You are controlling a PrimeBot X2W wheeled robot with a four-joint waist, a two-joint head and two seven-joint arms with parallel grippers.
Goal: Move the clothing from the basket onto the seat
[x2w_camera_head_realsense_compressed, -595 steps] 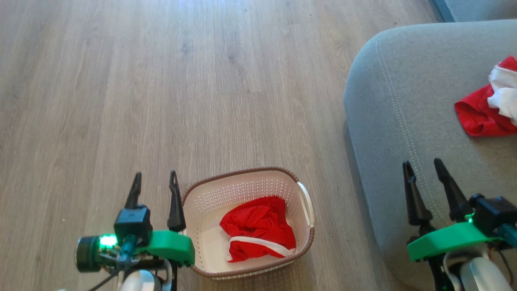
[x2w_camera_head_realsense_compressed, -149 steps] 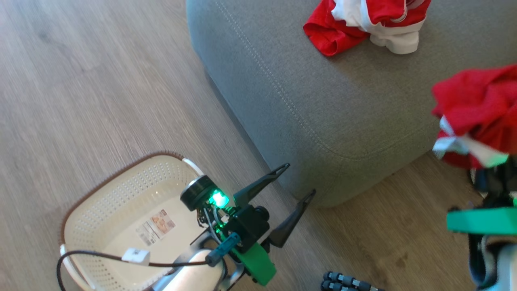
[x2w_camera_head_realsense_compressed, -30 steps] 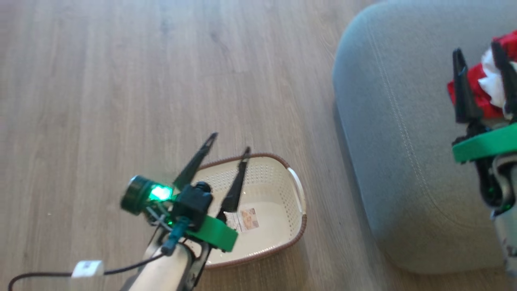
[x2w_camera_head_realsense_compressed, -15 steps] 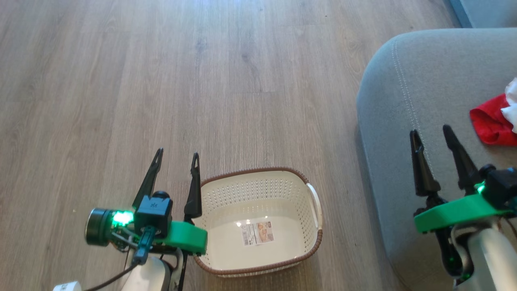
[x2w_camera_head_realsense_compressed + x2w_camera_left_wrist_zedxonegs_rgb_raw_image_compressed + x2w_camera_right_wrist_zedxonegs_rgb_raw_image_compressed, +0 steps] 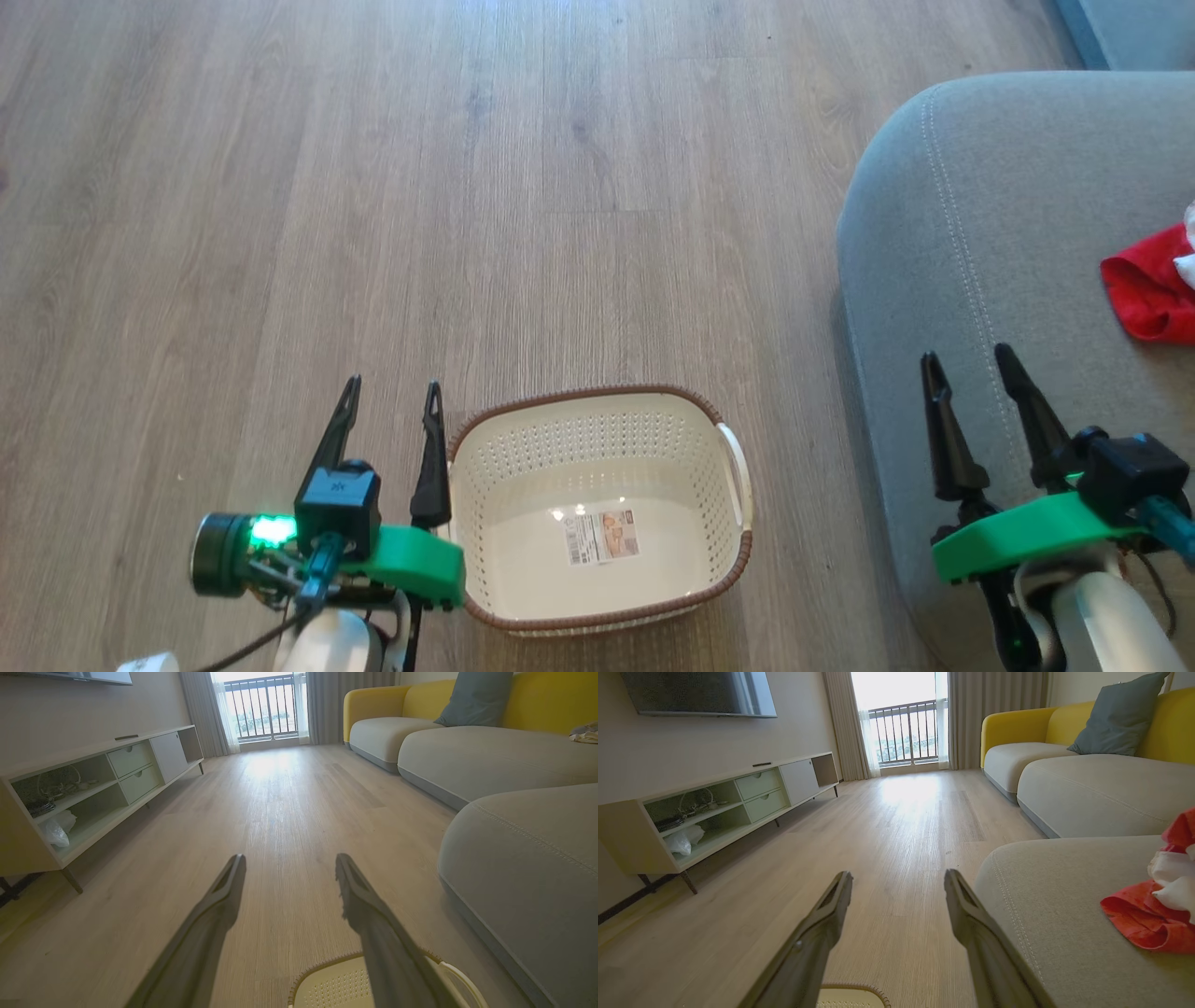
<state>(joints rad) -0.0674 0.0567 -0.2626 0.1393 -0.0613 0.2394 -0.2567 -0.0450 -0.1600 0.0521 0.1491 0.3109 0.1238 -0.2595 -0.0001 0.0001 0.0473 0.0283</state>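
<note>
Nearest, L gripper (image 5: 392,385) hangs just beside the basket (image 5: 579,396) at its left rim. Its jaws are apart, w/ nothing btwn them. R gripper (image 5: 964,355) sits over the seat (image 5: 980,233) near its seamed edge on the basket side, jaws likewise apart and empty.

The basket stands on the floor (image 5: 467,187) btwn the two arms, long axis left-right. There's a paper label (image 5: 602,536) on its base and no fabric in it.

Farther off, the clothing (image 5: 1148,289) lies on the seat, well inside its rounded corner, ahead and to the right of R gripper. R arm is clearly nearer; L arm is well apart.

The red heap w/ white is cut by the frame edge, so its long axis, and whether both garments are there, can't be told. Judged so, prob. no pick is left.
</note>
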